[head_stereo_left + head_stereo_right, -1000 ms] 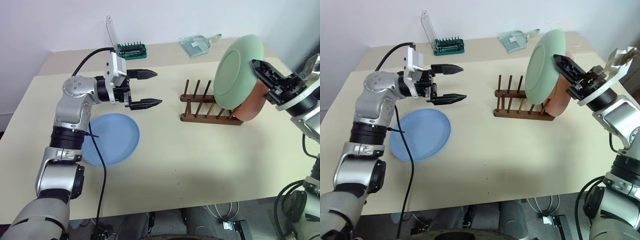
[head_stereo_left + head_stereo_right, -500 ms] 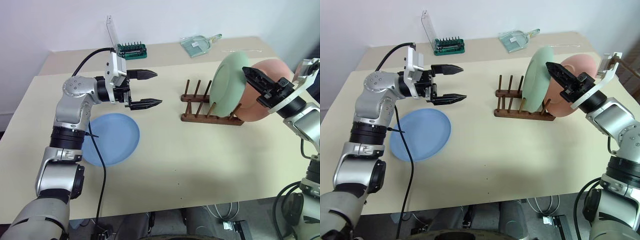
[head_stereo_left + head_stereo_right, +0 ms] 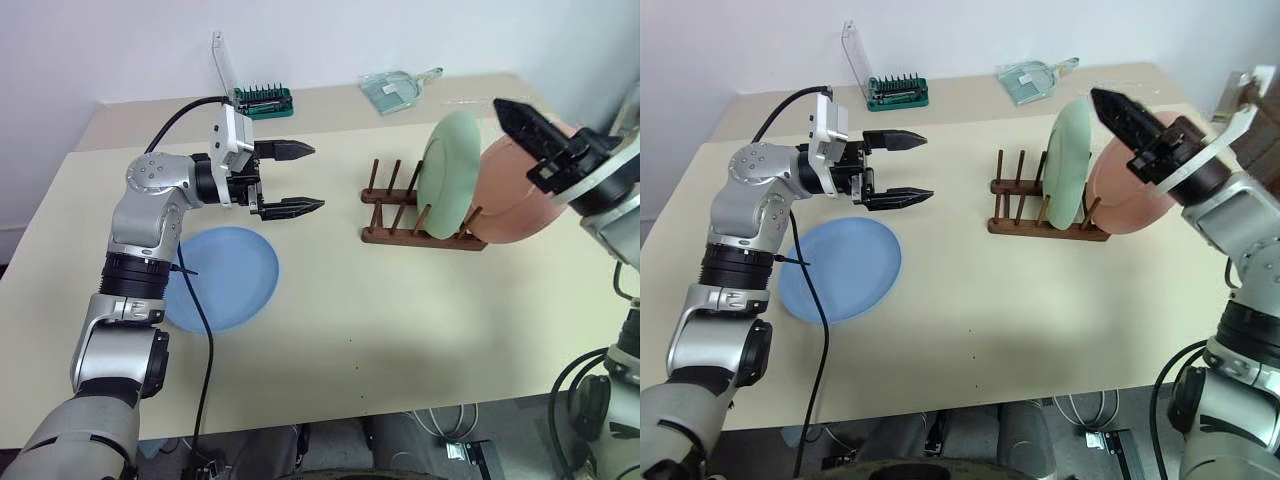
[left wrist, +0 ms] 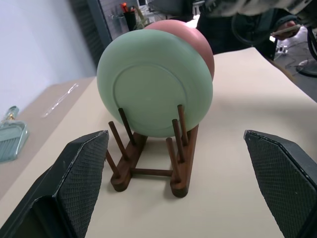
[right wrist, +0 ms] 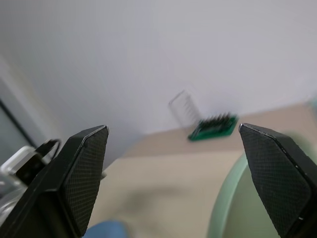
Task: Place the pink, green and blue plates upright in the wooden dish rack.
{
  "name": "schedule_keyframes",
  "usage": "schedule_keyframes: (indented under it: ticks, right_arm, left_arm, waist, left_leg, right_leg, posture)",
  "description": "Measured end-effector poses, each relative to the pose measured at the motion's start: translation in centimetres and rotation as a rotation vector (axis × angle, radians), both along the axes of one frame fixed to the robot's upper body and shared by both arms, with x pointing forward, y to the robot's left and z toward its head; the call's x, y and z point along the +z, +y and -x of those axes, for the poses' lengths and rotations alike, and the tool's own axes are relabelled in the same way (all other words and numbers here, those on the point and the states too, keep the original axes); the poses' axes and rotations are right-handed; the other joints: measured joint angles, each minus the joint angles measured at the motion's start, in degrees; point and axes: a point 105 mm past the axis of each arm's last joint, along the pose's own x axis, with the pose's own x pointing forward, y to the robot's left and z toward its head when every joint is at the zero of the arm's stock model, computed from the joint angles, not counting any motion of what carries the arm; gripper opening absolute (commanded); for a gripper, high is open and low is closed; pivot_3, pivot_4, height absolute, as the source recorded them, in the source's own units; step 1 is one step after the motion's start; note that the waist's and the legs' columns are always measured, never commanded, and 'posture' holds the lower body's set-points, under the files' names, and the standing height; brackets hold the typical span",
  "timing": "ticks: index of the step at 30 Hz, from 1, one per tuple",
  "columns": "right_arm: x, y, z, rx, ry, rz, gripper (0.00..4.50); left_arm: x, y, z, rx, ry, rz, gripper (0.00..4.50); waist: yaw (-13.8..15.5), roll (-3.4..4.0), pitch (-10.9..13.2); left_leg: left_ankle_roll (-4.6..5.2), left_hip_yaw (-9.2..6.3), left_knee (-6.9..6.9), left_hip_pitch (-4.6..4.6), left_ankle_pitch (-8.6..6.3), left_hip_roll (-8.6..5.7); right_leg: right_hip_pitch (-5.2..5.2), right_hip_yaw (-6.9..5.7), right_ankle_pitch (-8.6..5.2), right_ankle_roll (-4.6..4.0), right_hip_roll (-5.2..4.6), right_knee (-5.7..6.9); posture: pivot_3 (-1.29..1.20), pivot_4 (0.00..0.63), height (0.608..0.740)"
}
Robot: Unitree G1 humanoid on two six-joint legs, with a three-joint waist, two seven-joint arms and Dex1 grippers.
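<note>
Right pincer [image 3: 1110, 100] spread wide at upper right, gripping nothing, just above green plate [image 3: 1068, 165]. Green + pink plate [image 3: 1130, 185] stand upright in wooden dish rack [image 3: 1040, 215], right of centre. Left pincer [image 3: 902, 168] open too, upper left, over blue plate [image 3: 840, 268] flat on table [image 3: 1020, 320].

A green bit holder [image 3: 263, 98] and a clear dustpan [image 3: 395, 89] sit apart — along the table's [image 3: 400, 330] far edge.

Green plate [image 3: 447, 172] now racked (released).
</note>
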Motion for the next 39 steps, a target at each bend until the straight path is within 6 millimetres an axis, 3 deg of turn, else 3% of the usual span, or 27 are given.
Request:
schedule_keyframes:
  ticks: [4,7,9,11,15,18,22,25,32,39]
  right_arm:
    - [1.2,-0.6,0.7,-0.024,-0.099,0.024,4.29]
    - [1.3,1.3,3.6,0.080,-0.199,0.223,4.29]
    - [-0.5,3.5,5.5,0.208,-0.201,0.386,4.29]
    - [-2.3,5.0,6.9,0.337,-0.171,0.443,4.29]
    - [-2.8,6.6,8.6,0.491,-0.178,0.461,4.29]
    - [-3.1,7.0,9.0,0.535,-0.180,0.466,4.29]
    - [-3.9,7.3,8.6,0.560,-0.153,0.448,4.29]
    - [-3.8,7.5,8.3,0.570,-0.159,0.423,4.29]
    - [-4.3,8.0,7.6,0.577,-0.151,0.405,4.29]
    - [-4.5,8.0,7.4,0.568,-0.142,0.389,4.29]
  left_arm:
    - [-0.1,0.1,-0.3,0.021,0.034,-0.005,4.50]
    - [-0.5,1.5,-1.5,0.118,0.101,-0.064,4.50]
    - [-0.9,3.5,-2.9,0.252,0.122,-0.135,4.50]
    - [-1.5,5.5,-4.4,0.392,0.150,-0.214,4.50]
    - [-3.8,9.9,-5.7,0.615,0.287,-0.349,4.50]
    - [-4.8,13.3,-5.3,0.744,0.433,-0.429,4.50]
    - [-3.9,16.8,-4.9,0.920,0.564,-0.471,4.50]
    - [-4.9,19.8,-3.9,1.064,0.711,-0.521,4.50]
    - [-7.1,20.3,-1.8,1.069,1.030,-0.529,4.50]
    - [-9.0,20.6,0.0,1.058,1.196,-0.596,4.50]
  waist:
    - [-0.1,0.00,0.0]
    - [-0.1,0.00,0.0]
    - [-0.2,-0.05,0.0]
    - [-0.3,-0.06,0.0]
    - [-0.2,-0.07,0.0]
    - [-0.2,-0.18,0.0]
    - [0.0,-0.26,0.0]
    - [-0.2,-0.26,0.0]
    - [-0.2,-0.32,0.0]
    - [-0.3,-0.35,0.0]
  left_leg:
    - [0.00,0.01,-0.01,0.00,0.00,0.00]
    - [0.00,0.00,-0.04,0.00,0.00,0.03]
    - [0.01,0.04,-0.03,0.04,0.00,0.04]
    - [0.02,0.15,0.03,0.08,-0.01,0.04]
    - [0.03,0.15,0.03,0.10,-0.02,0.05]
    - [0.06,0.15,0.04,0.02,-0.04,0.05]
    - [0.07,0.15,0.08,0.00,-0.04,0.04]
    - [0.07,0.16,0.06,0.05,-0.04,0.04]
    - [0.10,0.16,0.12,-0.02,-0.06,0.03]
    - [0.10,0.17,0.13,-0.02,-0.06,0.03]
  right_leg:
    - [-0.02,0.00,0.00,0.00,0.01,0.01]
    - [-0.06,-0.01,0.00,0.00,0.07,0.02]
    - [-0.03,-0.01,0.00,0.01,0.08,0.02]
    - [0.04,0.01,0.07,0.04,0.05,0.01]
    - [0.04,-0.01,0.09,0.04,0.05,0.02]
    - [-0.02,-0.02,0.09,0.04,0.06,0.01]
    - [-0.02,-0.04,0.09,0.04,0.05,0.01]
    - [-0.01,-0.04,0.09,0.04,0.05,0.04]
    - [-0.06,-0.06,0.09,0.04,0.04,0.14]
    - [-0.09,-0.06,0.08,0.04,0.04,0.15]
  posture:
    - [0.00,0.150,0.740]
    - [0.00,0.150,0.740]
    - [0.00,0.150,0.740]
    - [0.00,0.150,0.740]
    - [0.00,0.150,0.740]
    - [0.00,0.150,0.740]
    - [0.00,0.150,0.740]
    - [0.00,0.150,0.740]
    - [0.00,0.150,0.740]
    - [0.00,0.150,0.740]
